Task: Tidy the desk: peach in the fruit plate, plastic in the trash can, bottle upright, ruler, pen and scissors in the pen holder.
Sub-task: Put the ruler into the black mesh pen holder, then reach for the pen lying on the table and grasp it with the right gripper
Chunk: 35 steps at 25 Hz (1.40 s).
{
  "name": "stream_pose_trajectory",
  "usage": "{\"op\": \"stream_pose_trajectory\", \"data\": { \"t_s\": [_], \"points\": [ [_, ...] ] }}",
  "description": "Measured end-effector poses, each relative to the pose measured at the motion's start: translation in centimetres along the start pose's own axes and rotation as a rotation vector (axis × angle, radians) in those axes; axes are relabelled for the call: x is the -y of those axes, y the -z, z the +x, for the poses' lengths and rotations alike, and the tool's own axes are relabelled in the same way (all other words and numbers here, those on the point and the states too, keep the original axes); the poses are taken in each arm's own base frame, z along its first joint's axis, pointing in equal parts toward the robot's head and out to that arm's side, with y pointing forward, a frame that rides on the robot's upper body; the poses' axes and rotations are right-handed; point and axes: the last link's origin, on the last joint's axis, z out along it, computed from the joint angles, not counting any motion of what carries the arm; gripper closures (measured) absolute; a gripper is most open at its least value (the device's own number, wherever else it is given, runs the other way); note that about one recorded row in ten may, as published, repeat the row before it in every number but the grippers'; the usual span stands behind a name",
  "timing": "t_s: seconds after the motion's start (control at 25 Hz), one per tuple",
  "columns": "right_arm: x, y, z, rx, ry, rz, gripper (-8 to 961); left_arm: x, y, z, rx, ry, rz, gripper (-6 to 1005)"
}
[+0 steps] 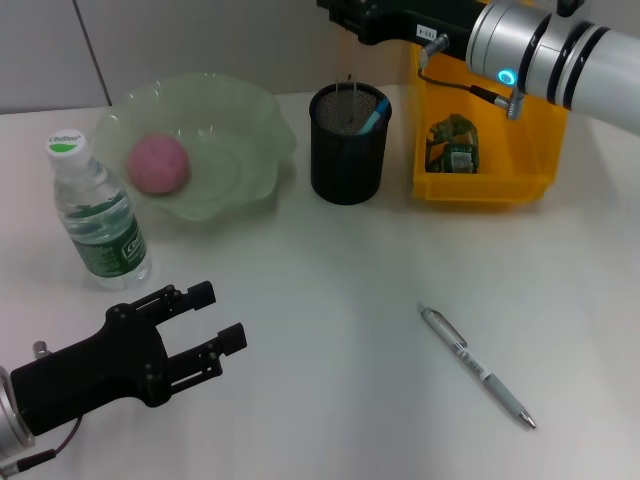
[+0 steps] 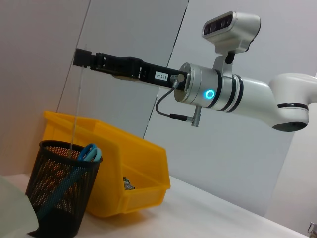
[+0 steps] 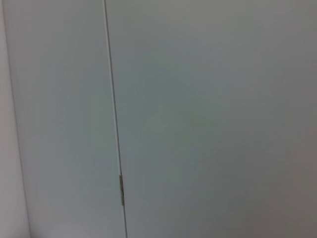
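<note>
I take the black mesh pen holder [image 1: 349, 143] as my landmark on the white bench [image 1: 330, 330]. My right gripper [image 2: 81, 58] hangs directly above the holder, its arm reaching in from the holder's right in the head view. From the left wrist view its jaws are pinched on the top end of a thin clear ruler [image 2: 77, 111], which hangs straight down with its lower end inside the holder's rim. Blue-handled scissors [image 1: 372, 120] already stand in the holder, handles up against its right rim.

Just right of the holder sits the yellow trash can [image 1: 530, 160], with a crumpled plastic wrapper [image 1: 453, 145] lying in it. Just left of the holder is the pale green fruit plate [image 1: 250, 130], and the pink peach [image 1: 158, 164] rests in its bowl. Farther left of the holder, beyond the plate, the water bottle [image 1: 98, 215] stands upright with its cap on.

The pen [image 1: 476, 367] lies flat on the bench, well in front of the holder and off to its right.

My left gripper [image 1: 215, 325] is low over the bench, in front of the holder and to its left, near the bottle; its jaws are spread apart with nothing between them.

The right wrist view gives me only a plain wall panel.
</note>
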Motion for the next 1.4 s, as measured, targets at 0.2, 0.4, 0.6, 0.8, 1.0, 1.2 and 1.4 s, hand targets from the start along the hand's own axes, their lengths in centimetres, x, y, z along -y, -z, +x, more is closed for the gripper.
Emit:
{"op": "stream_pose_trajectory", "data": {
  "t_s": [0.2, 0.4, 0.6, 0.8, 1.0, 1.2, 1.4],
  "points": [
    [-0.1, -0.1, 0.4, -0.012, 0.0, 0.005, 567, 0.0, 0.1, -0.1, 0.001, 0.002, 0.0, 254],
    [-0.3, -0.5, 1.0, -0.034, 0.001, 0.006, 567, -0.1, 0.1, -0.1, 0.0, 0.003, -0.002, 253],
    [-0.7, -0.7, 1.1, -0.044, 0.031, -0.009, 566, -0.1, 0.2, -0.1, 0.0, 0.005, -0.002, 253],
    [-0.7, -0.5, 1.4, -0.05, 0.03, -0.008, 566, -0.1, 0.2, -0.1, -0.001, 0.005, -0.002, 253],
    [-0.5, -0.3, 1.4, -0.042, 0.017, 0.004, 325, -0.1, 0.2, -0.1, 0.0, 0.005, -0.002, 252],
    [-0.4, 0.7, 0.7, 0.031, -0.033, -0.018, 292, -0.1, 0.2, 0.0, 0.002, 0.001, -0.003, 252],
    [-1.2, 3.4, -1.3, 0.081, -0.189, -0.168, 290, 0.0, 0.2, 0.1, 0.002, -0.007, -0.005, 252]
  ]
}}
